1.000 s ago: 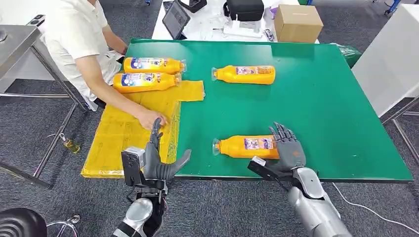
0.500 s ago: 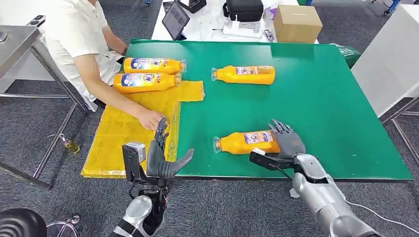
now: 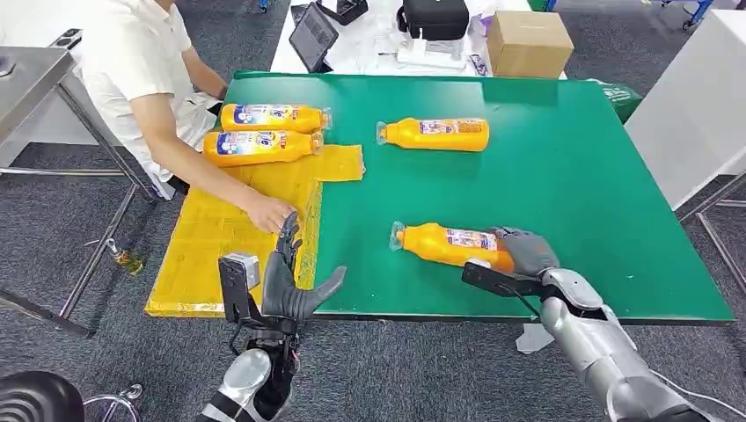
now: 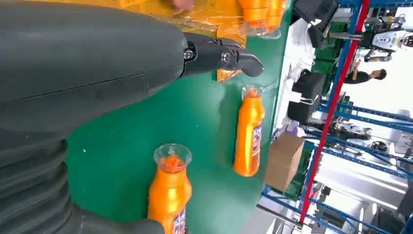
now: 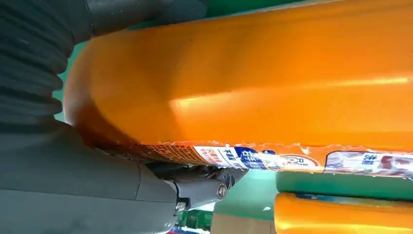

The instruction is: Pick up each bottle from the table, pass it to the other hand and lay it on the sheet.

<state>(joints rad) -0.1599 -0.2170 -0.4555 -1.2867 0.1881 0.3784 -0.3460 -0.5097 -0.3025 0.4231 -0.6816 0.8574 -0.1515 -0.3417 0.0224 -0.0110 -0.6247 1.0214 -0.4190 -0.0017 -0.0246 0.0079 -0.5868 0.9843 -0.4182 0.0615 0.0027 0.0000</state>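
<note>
Bottle (image 3: 450, 244) at the near right of the green table (image 3: 563, 176), gripped round its base end by the right hand (image 3: 526, 253), cap end pointing left and tipped slightly up. Looks like the pick-up step, with the handover not yet begun. Left hand (image 3: 286, 280) held upright at the near edge beside the yellow sheet (image 3: 220, 229), fingers spread, holding nothing, thumb stuck out toward the bottle.

Next, probably: lift clear of the table, carry left, bring the cap end or the middle of the body within reach of the left hand, and release only once that grip is firm. Smooth rounded plastic, so likely slippery if held only at one end.

Two more bottles (image 3: 259, 145) already lying at the far end of the sheet, another bottle (image 3: 435, 132) waiting far on the table. Person's hand (image 3: 271, 214) resting on the sheet, just beyond the left hand's fingertips; worth minding when laying down.

Hard to judge: whether the base has left the table, since the right hand covers it. Right wrist view taken up by orange body and label, fingers mostly hidden behind it.
</note>
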